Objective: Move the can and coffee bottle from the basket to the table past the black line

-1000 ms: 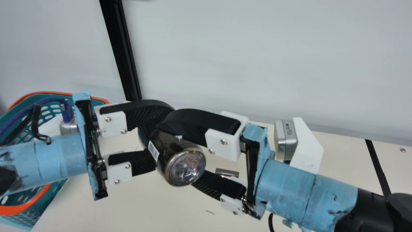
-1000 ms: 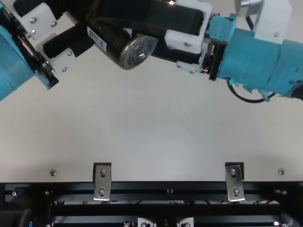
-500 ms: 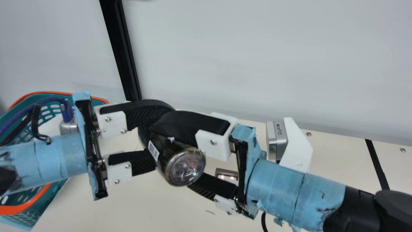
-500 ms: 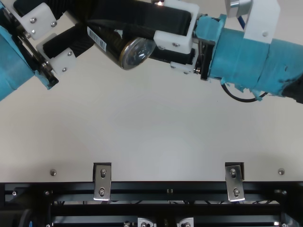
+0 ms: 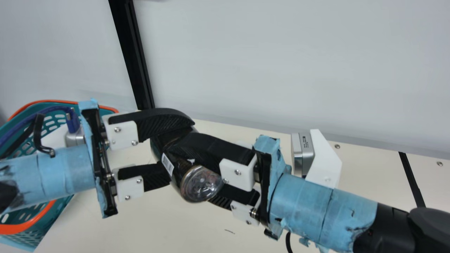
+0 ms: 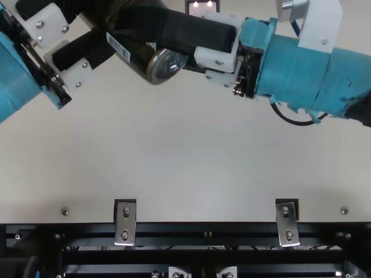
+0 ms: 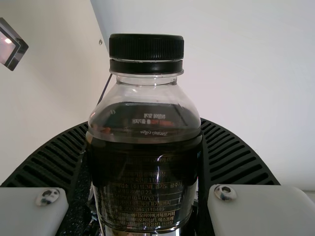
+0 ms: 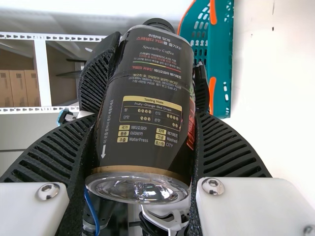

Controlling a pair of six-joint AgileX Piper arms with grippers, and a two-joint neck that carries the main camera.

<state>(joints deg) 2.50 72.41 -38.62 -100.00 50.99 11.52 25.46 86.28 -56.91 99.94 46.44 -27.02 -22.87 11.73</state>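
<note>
Right gripper (image 5: 192,172) is narrowing since the earlier frame, its fingers drawing together onto the coffee bottle (image 5: 201,184). Both it and the left gripper (image 5: 180,151) are now gripping the bottle from opposite sides. Bottle is hanging tilted above the table (image 5: 140,225), base facing the neck camera, between basket (image 5: 38,219) and black line (image 5: 412,179) in main view.

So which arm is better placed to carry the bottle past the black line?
Right, probably: the right tool grips the bottle nearer the black line; the left tool also holds it, but beside the basket.
</note>
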